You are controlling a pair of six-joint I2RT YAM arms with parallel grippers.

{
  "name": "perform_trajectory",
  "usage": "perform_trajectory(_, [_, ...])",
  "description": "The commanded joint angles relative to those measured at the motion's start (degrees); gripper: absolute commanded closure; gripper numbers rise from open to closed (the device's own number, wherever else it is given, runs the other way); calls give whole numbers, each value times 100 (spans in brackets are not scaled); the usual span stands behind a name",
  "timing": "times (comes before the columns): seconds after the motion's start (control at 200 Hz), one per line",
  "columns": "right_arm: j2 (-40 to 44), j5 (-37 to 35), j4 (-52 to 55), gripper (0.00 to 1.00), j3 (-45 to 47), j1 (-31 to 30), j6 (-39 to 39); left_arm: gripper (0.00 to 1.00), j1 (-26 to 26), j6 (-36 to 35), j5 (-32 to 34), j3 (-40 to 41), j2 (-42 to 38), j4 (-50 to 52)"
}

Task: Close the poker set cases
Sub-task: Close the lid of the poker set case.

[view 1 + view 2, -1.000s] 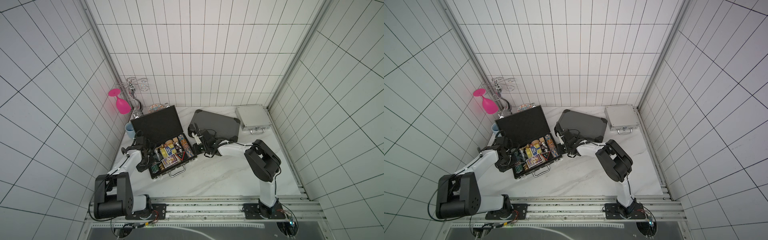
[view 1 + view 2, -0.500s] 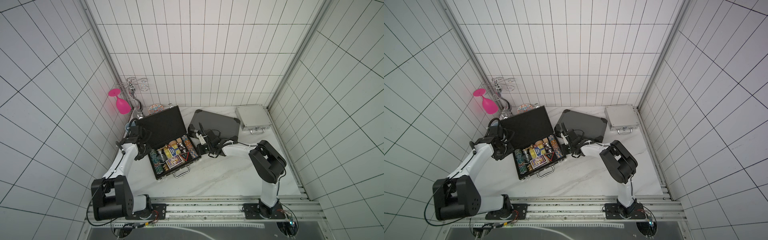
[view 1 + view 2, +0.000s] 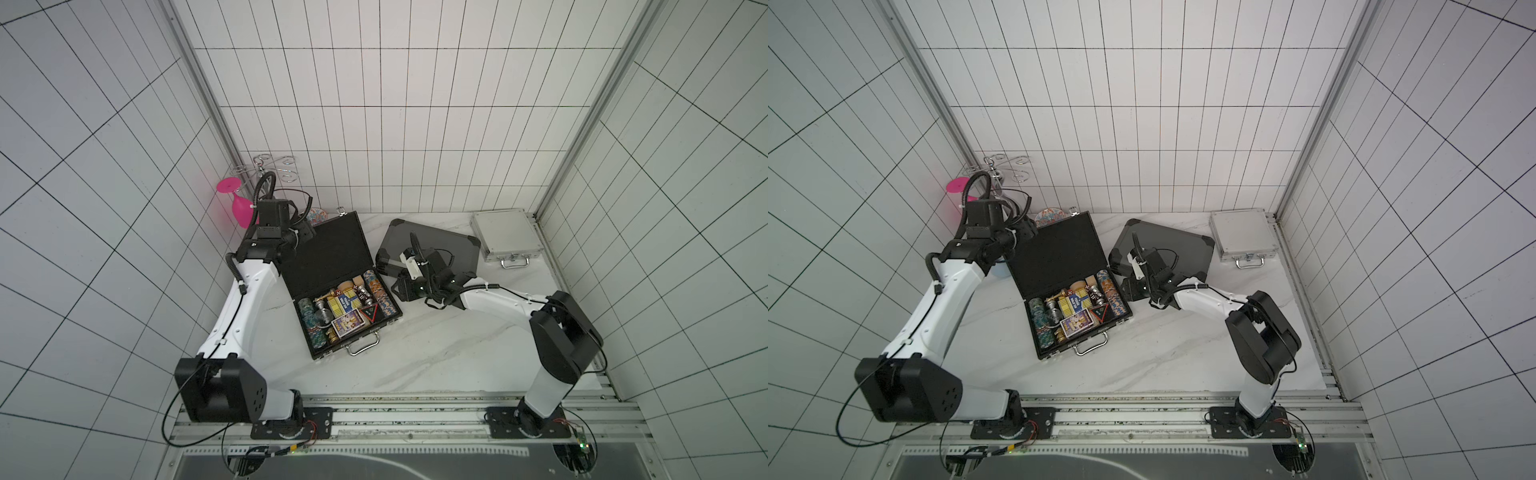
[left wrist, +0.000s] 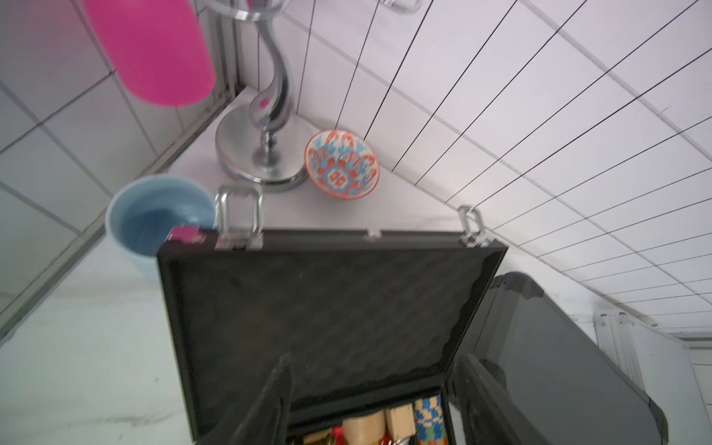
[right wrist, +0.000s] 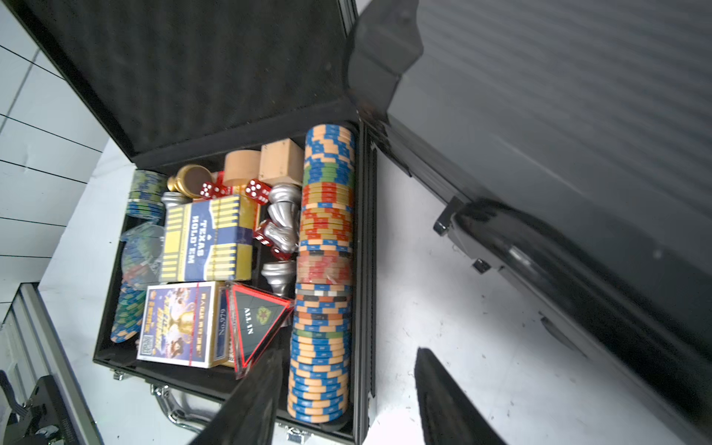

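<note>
A: Which case needs closing?
B: Black case (image 3: 336, 349), mid desk (image 3: 436, 353), handle (image 3: 363, 345) toward the robot. Lid (image 3: 328, 253) is up, tipped back away from the robot. Dark grey case (image 3: 432, 245) just beside it on the right looks shut. Silver case (image 3: 505, 235) at the desk's far right corner looks shut too.
A: Handling?
B: Stiff shell, hinged lid lined with egg-crate foam, so the lid is likely light. Base likely heavy: chip rows (image 5: 327, 269), card boxes (image 5: 208, 239), red dice (image 5: 257, 190), metal pieces (image 5: 283, 215), wood blocks (image 5: 279, 162). It probably stays put when the lid gets pushed. Blocks sit high and may foul the foam.
A: Where to hold?
B: Lid's free top edge, between the two chrome latches (image 4: 239, 215). They look loose and could catch.
A: Tools?
B: Left tool (image 4: 375, 366) spread wide, empty, in front of the lid's foam face. Right tool (image 5: 348, 354) also spread, empty, low between the black and grey cases.
A: Clutter?
B: Behind the lid: blue cup (image 4: 154, 215), patterned bowl (image 4: 341, 163), chrome rack (image 4: 266, 154) with a pink glass (image 3: 240, 210). Fragile, so swing the lid forward only.
</note>
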State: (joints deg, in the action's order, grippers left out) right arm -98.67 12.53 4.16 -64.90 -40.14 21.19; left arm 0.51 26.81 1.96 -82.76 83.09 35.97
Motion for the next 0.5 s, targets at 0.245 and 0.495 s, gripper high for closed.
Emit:
perform_trajectory(0.245, [397, 140, 493, 29, -137, 13, -291, 26, 78, -1418, 499, -3005, 2594, 1342])
perform_trajectory(0.495, [283, 211, 620, 29, -103, 10, -363, 23, -42, -1071, -78, -5077, 4097, 2665])
